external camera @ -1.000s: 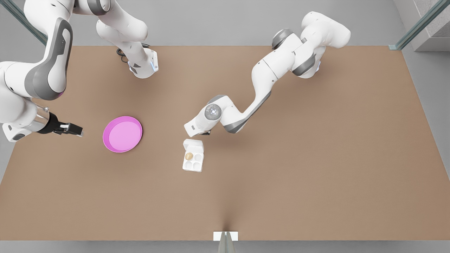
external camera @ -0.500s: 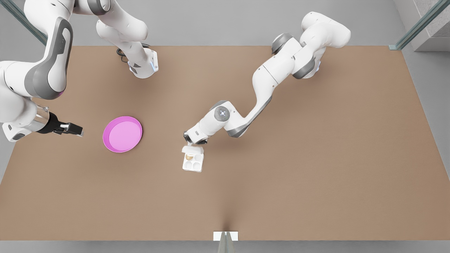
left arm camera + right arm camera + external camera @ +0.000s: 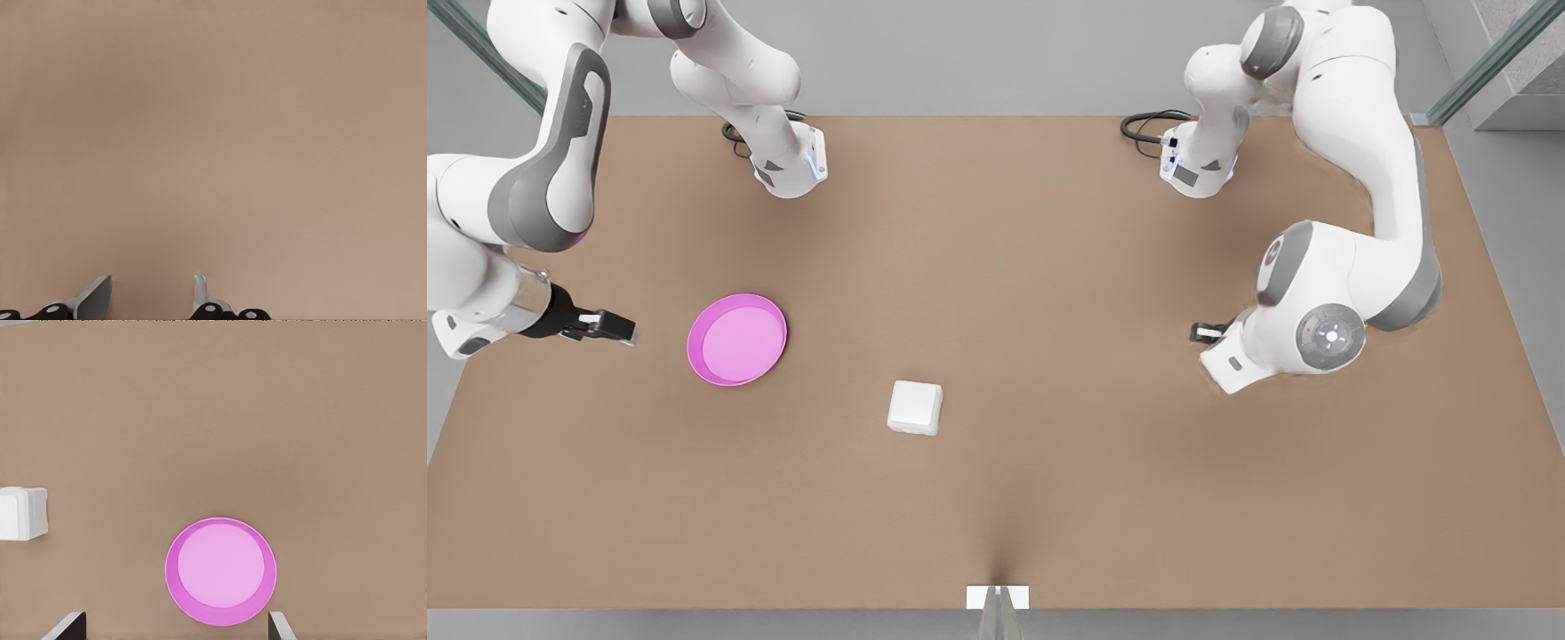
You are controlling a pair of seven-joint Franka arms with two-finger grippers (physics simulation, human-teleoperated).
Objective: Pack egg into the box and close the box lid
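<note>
Egg carton (image 3: 915,407) sits shut on the worktop (image 3: 1049,498), lid flat, just right of the pink plate (image 3: 737,340) in front view. Looks finished. Right gripper (image 3: 609,326) wide open beside the plate; left gripper (image 3: 150,297) open, well off.

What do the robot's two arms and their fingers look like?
Both arms have glossy white rounded shells with grey joint bands. Black cables coil at their bases. The right gripper is black on a silvery wrist; the left gripper shows pale grey fingers.
</note>
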